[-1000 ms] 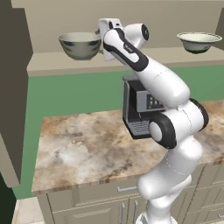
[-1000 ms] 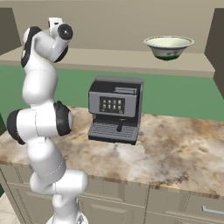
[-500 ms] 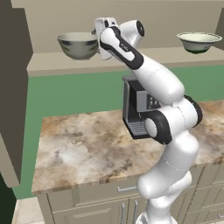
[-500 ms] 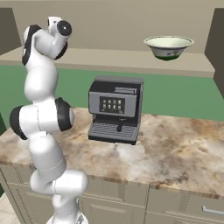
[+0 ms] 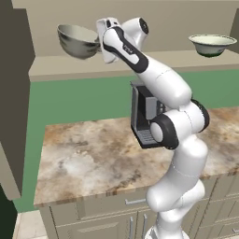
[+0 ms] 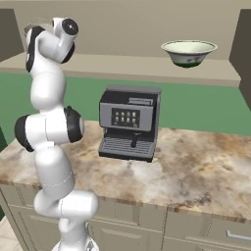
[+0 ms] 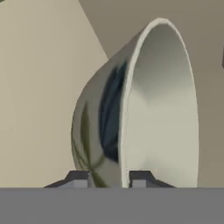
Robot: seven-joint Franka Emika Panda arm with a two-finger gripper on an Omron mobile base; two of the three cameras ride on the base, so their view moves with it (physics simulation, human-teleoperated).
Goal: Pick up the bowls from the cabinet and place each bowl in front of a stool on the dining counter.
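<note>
**Left bowl pinched at its rim, tilted off the shelf**

The left bowl (image 5: 78,40) hangs tipped just above the cabinet shelf (image 5: 60,65), its near rim between the fingers of the gripper (image 7: 110,178), one inside, one outside, clamped on the wall. The second bowl (image 6: 188,52) sits upright at the shelf's far right. Below stand the coffee machine (image 6: 129,122) and stone-topped wall counter (image 6: 206,171). The way out is probably straight back.

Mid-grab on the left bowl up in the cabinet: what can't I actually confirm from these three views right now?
- Left bowl, left base view: its right rim is covered by the gripper, so contact isn't visible.
- Hand view: fingertips are cut off at the bottom; they straddle the rim, squeeze unclear.
- Whether that bowl, tilted, touches the cabinet shelf: unclear.
- Right base view: the arm hides the left bowl.
</note>
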